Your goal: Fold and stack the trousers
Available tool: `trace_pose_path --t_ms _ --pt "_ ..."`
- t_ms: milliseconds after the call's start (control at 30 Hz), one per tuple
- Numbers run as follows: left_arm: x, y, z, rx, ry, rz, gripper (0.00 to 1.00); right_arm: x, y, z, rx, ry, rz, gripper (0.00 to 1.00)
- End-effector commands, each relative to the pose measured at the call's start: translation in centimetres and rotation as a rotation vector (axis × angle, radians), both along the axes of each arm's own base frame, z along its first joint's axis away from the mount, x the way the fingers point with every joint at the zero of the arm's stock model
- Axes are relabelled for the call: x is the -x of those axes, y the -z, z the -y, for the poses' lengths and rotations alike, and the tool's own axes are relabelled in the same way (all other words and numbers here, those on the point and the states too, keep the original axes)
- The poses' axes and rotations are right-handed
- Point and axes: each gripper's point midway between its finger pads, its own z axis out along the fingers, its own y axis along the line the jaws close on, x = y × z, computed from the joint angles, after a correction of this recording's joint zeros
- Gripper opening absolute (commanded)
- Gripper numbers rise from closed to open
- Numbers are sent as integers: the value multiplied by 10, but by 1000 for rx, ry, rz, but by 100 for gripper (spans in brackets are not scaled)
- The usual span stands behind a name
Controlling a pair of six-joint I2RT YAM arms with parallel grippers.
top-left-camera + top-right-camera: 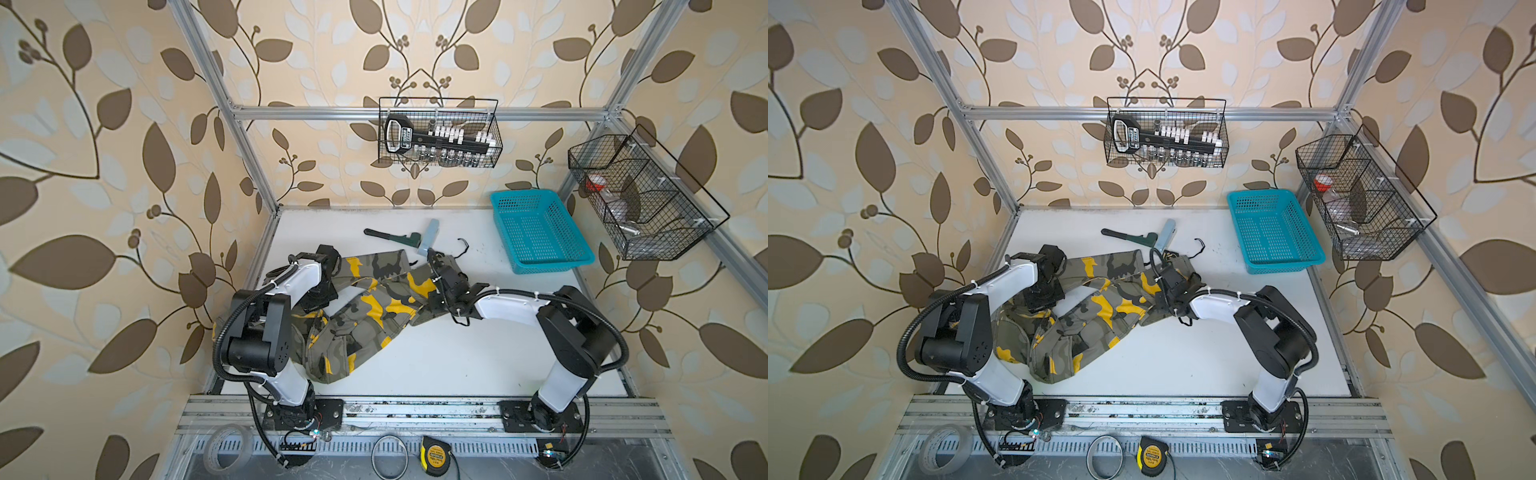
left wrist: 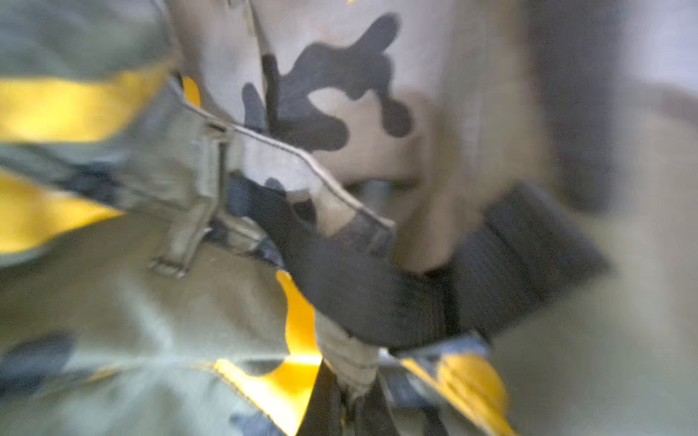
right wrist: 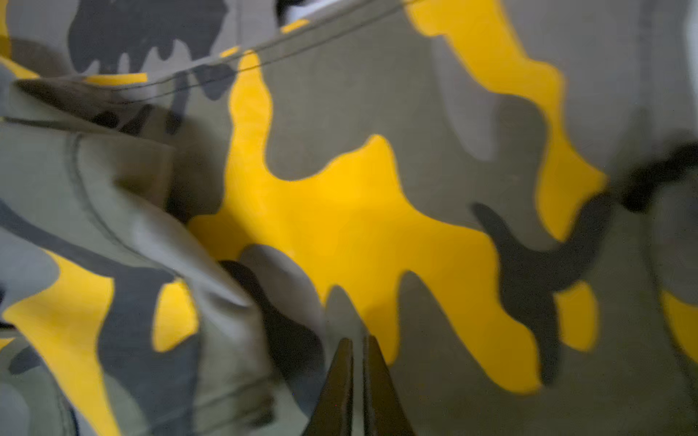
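Note:
The camouflage trousers (image 1: 374, 307) (image 1: 1100, 309) lie crumpled across the white table (image 1: 457, 357), running from the front left to the back middle in both top views. My left gripper (image 1: 319, 296) (image 1: 1044, 296) presses down on their left part. In the left wrist view it (image 2: 351, 396) is shut on a pale fold of cloth beside the black waistband (image 2: 377, 302). My right gripper (image 1: 436, 264) (image 1: 1163, 270) sits on the right end of the trousers. In the right wrist view its tips (image 3: 359, 341) are pinched together on cloth below a yellow patch (image 3: 340, 211).
A turquoise basket (image 1: 540, 232) stands at the back right. A dark pipe wrench (image 1: 390, 237) and a pale block (image 1: 430, 237) lie just behind the trousers. Wire baskets (image 1: 440, 133) hang on the walls. A tape measure (image 1: 435, 453) and a tape roll (image 1: 228, 449) lie on the front rail.

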Motion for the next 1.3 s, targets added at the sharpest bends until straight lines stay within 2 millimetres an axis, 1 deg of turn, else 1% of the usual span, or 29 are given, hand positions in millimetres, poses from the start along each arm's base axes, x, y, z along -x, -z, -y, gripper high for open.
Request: trace_pose_path --t_ms 0,67,133,167,200,233,300,400,433,467,567,633,733,800,833,900,933,967,1000,1033,1100,1133,1167,1200,1267 --pt "-21 -72 28 68 101 157 0 8 -12 52 45 171 10 2" --pt "-31 -102 53 84 189 208 0 17 -22 80 42 259 34 1" --pt "-36 -127 77 84 270 236 0 24 -34 98 24 311 65 0" --pt "-36 -137 85 76 297 243 0 26 -39 104 6 324 83 0" --pt "-37 -144 89 71 310 257 0 26 -44 103 -26 310 95 2" --pt "-37 -153 90 65 312 276 0 25 -51 98 -68 287 110 4" --pt "-37 -169 90 59 307 324 0 22 -63 75 -91 173 123 14" --pt "-32 -194 80 28 294 385 0 20 -72 32 -63 0 130 37" --pt "-27 -207 74 8 291 418 0 20 -73 17 -74 -41 137 46" --pt "-23 -215 67 -20 290 438 0 18 -73 3 -97 -77 142 54" --pt "-14 -228 47 -106 266 483 0 9 -69 -29 -161 -151 131 72" --pt "-9 -232 38 -123 245 493 0 0 -63 -45 -183 -182 117 76" --pt "-2 -239 23 -161 203 515 0 -9 -42 -67 -212 -220 60 82" --pt "1 -240 17 -157 181 530 0 -8 -30 -84 -220 -257 32 82" --pt "2 -240 14 -156 172 532 0 -7 -23 -90 -207 -273 18 82" --pt "5 -236 9 -161 152 524 0 -4 -7 -95 -177 -287 -11 80" --pt "6 -233 7 -158 144 522 0 -3 1 -97 -166 -291 -22 77" --pt "6 -230 4 -159 134 520 0 -2 10 -97 -155 -293 -37 71" --pt "7 -228 1 -159 124 521 0 1 19 -95 -137 -289 -57 61" --pt "6 -224 -2 -159 114 516 0 3 25 -92 -125 -282 -73 47" --pt "6 -216 -9 -153 93 501 0 8 26 -82 -112 -257 -74 23" --pt "5 -211 -12 -145 85 494 0 10 20 -76 -114 -242 -61 11" --pt "3 -207 -13 -137 82 488 0 14 16 -66 -103 -219 -52 4" --pt "1 -203 -13 -128 82 479 0 17 13 -54 -87 -196 -47 1" --pt "-5 -196 -10 -116 92 463 0 24 9 -20 -56 -118 -55 0"
